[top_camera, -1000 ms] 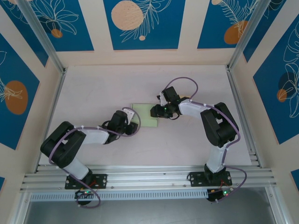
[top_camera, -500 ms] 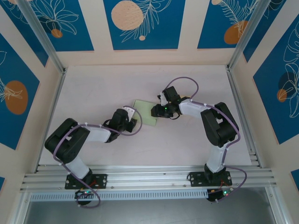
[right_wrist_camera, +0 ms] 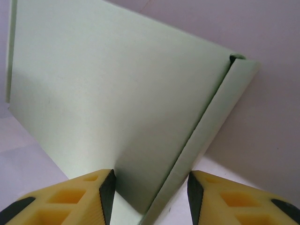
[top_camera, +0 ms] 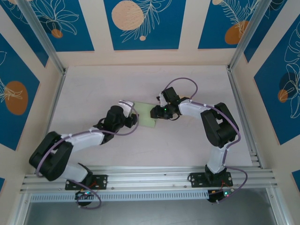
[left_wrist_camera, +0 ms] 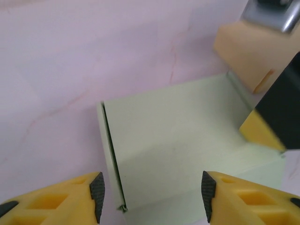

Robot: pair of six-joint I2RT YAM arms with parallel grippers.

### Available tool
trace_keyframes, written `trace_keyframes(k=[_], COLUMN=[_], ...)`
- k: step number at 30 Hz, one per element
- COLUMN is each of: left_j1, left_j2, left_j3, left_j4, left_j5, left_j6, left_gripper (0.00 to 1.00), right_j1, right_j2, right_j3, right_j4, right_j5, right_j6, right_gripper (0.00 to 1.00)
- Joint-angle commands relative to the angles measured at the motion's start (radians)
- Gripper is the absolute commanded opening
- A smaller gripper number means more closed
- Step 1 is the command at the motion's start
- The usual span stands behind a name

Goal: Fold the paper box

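Paper box [top_camera: 144, 115], pale green, lies flat on the table [top_camera: 93, 89], about midway between its left and right edges. I see my left gripper [left_wrist_camera: 152, 194] at the box's left side, jaws wide, a sheet corner between them, unpinched. Right gripper [right_wrist_camera: 150, 190] is at the box's right side, jaws partly apart, straddling a folded flap [right_wrist_camera: 206, 136].

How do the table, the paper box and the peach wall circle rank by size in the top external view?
1. Table: largest.
2. Peach circle: whole, close to the top edge.
3. Paper box: smallest, partly covered.
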Motion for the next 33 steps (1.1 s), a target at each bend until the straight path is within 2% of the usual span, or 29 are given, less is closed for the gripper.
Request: trace_keyframes(k=[1,3,6,12,15,19,21,23,27,30,33], left_j1=[0.009,0.036,0.097,0.247,0.253,0.253,0.252,0.244,0.202,0.183,0.178], left_j2=[-0.053,-0.076,-0.083,0.033,0.168,0.363,0.462,0.558,0.743,0.875,0.982], left_j3=[0.010,0.035,0.108,0.386,0.565,0.755,0.844,0.941,1.159,1.331,1.477], left_j4=[-0.089,-0.156,-0.297,-0.458,-0.534,-0.572,-0.577,-0.613,-0.740,-0.836,-0.931], left_j5=[0.048,0.115,0.219,0.264,0.339,0.425,0.470,0.504,0.497,0.496,0.493], left_j6=[0.044,0.129,0.273,0.301,0.311,0.255,0.214,0.184,0.205,0.201,0.192], left_gripper=[0.61,0.65,0.80,0.76,0.73,0.65,0.61,0.56,0.52,0.50,0.47], right_j1=[0.006,0.006,0.008,0.011,0.012,0.023,0.041,0.074,0.219,0.344,0.427], right_j2=[-0.003,-0.007,-0.019,-0.076,-0.102,-0.153,-0.191,-0.228,-0.301,-0.308,-0.260], right_j3=[0.017,0.018,0.018,0.008,-0.002,-0.024,-0.039,-0.060,-0.109,-0.120,-0.096], right_j4=[-0.056,-0.060,-0.067,-0.072,-0.069,-0.082,-0.107,-0.134,-0.181,-0.195,-0.206], right_j5=[-0.020,-0.027,-0.035,-0.027,-0.013,0.016,0.061,0.114,0.283,0.379,0.420], right_j6=[-0.016,-0.018,-0.027,-0.044,-0.047,-0.034,-0.006,0.036,0.151,0.252,0.315], right_gripper=[0.47,0.48,0.50,0.68,0.76,0.78,0.74,0.66,0.50,0.45,0.44])
